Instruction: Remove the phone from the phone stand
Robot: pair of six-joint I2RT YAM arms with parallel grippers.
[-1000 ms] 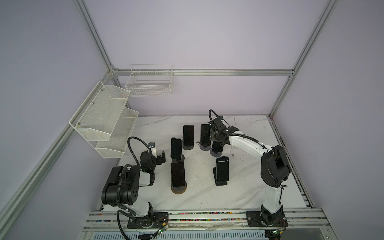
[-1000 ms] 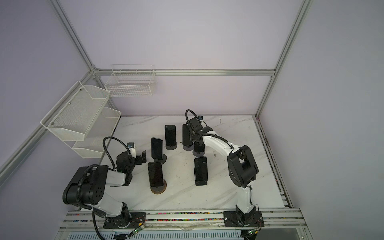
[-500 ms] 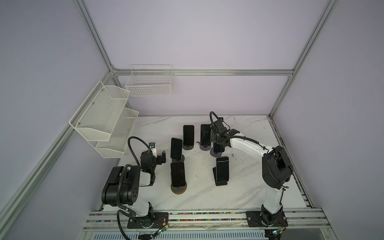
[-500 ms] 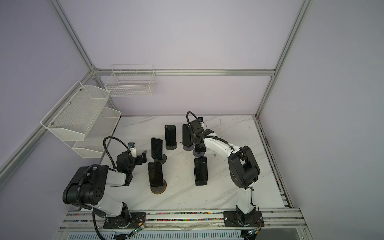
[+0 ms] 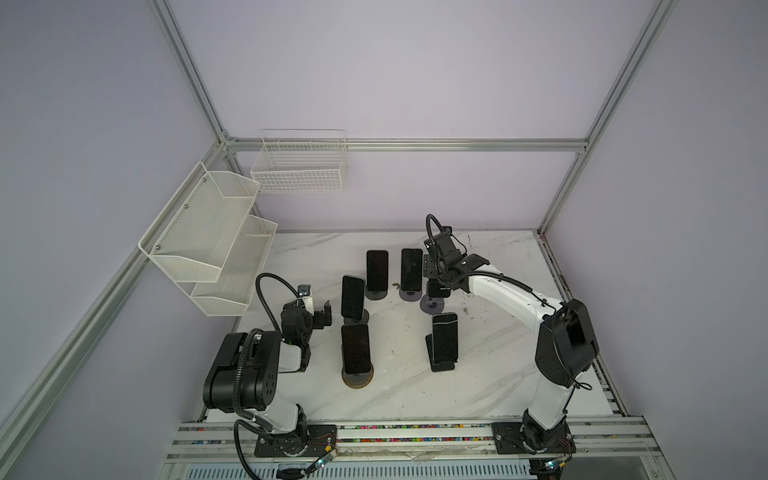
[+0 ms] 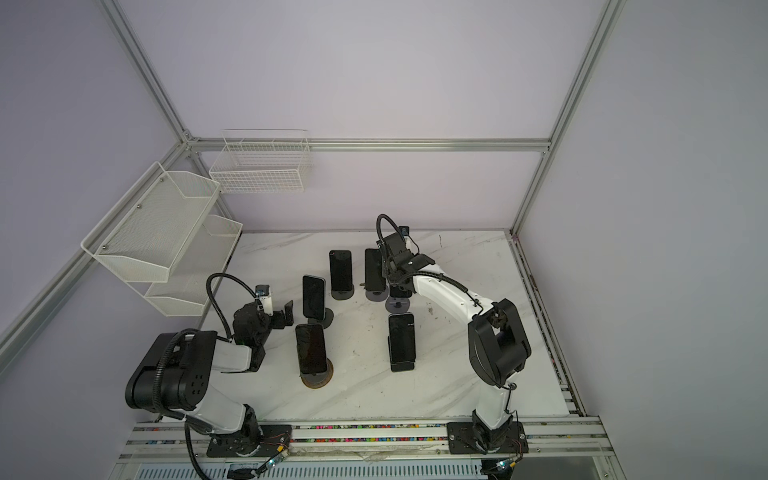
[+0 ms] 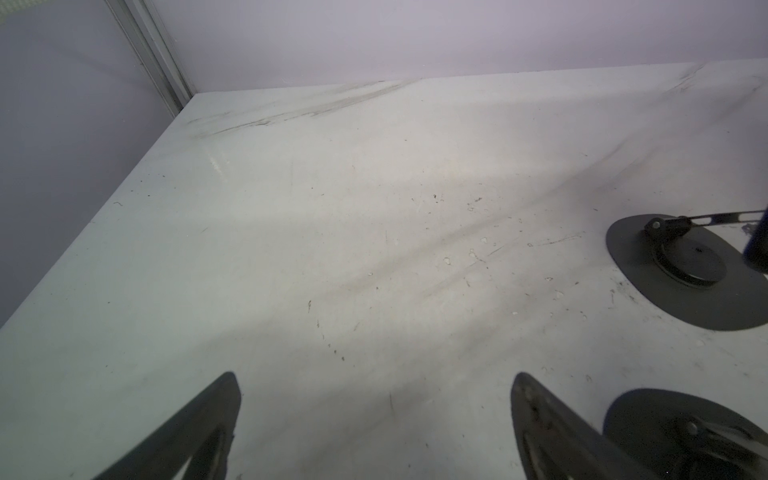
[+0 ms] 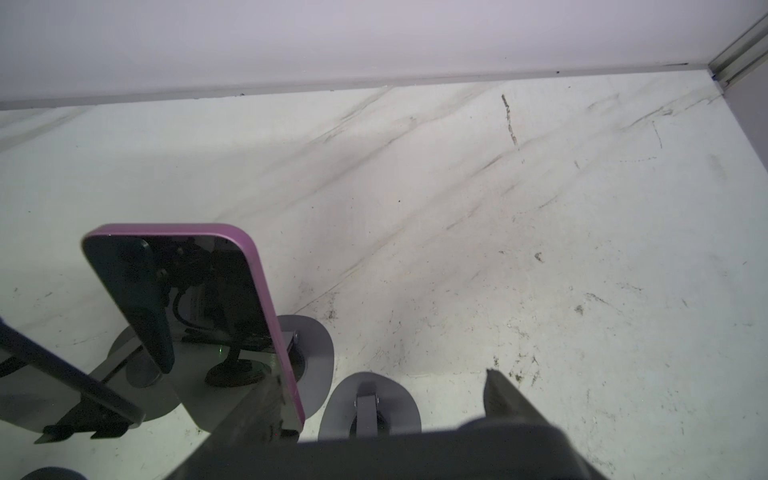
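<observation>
The right tool (image 8: 380, 384) is clenched across the width of the dark phone (image 8: 415, 455), a finger on either long edge, toward the back of the tabletop (image 8: 540, 249). The phone stands nearly upright, its long axis running down from the tool to the grey phone stand (image 8: 370, 405) just below, so the way out looks to be upward along that axis. A purple-edged phone (image 8: 187, 291) stands just beside one finger. The left tool (image 5: 323, 311), released, waits well apart.
</observation>
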